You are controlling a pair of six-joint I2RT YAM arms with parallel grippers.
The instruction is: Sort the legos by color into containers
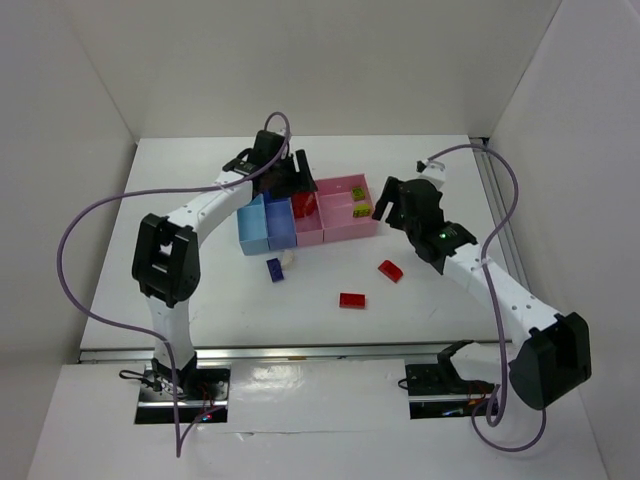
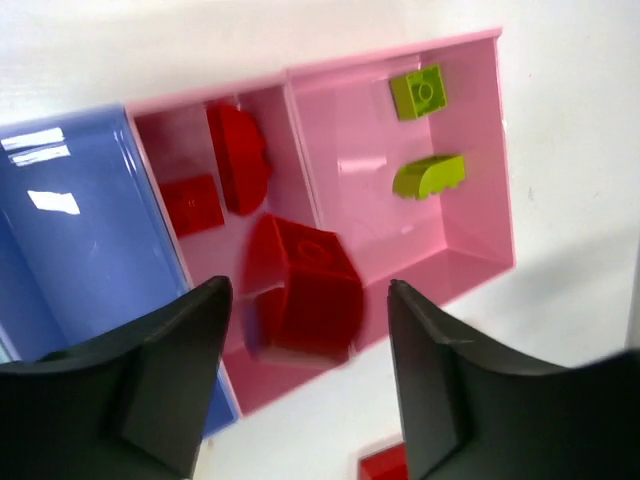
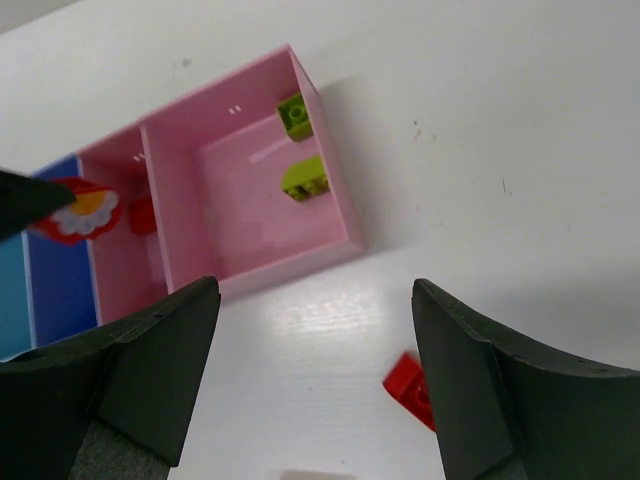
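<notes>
**About half sorted: greens binned, reds partly in, four bricks left out**

Top view. Four joined bins at mid-frame, left to right: light blue bin [image 1: 254, 232], darker blue bin [image 1: 278, 222], narrow pink bin [image 1: 310, 232], wide pink bin [image 1: 340, 226]. Left gripper [image 1: 297, 188] over the narrow pink bin. Right gripper [image 1: 382, 203] just right of the wide pink bin. Loose on the table [image 1: 250, 310] below the bins: dark blue brick [image 1: 274, 269], whitish brick [image 1: 289, 257] just beside it, a red brick [image 1: 390, 270] right of centre, a second red brick [image 1: 351, 299] lower down. No bricks visible in either blue bin.

Left wrist view. Jaws well apart, gripping nothing. Blurred red brick [image 2: 310, 295] loose between them, clear of both fingers, above the narrow pink bin and probably dropping in. Larger red brick [image 2: 238, 155] and smaller red brick [image 2: 192, 205] already lying in that bin. Square lime green brick [image 2: 420, 92] and curved lime green brick [image 2: 430, 176] in the wide pink bin, upper right.

Right wrist view. Jaws wide and empty over bare table, the first red brick at lower right.

Judged left to do: both table reds, the dark blue, the whitish; destination for the whitish not tellable.
</notes>
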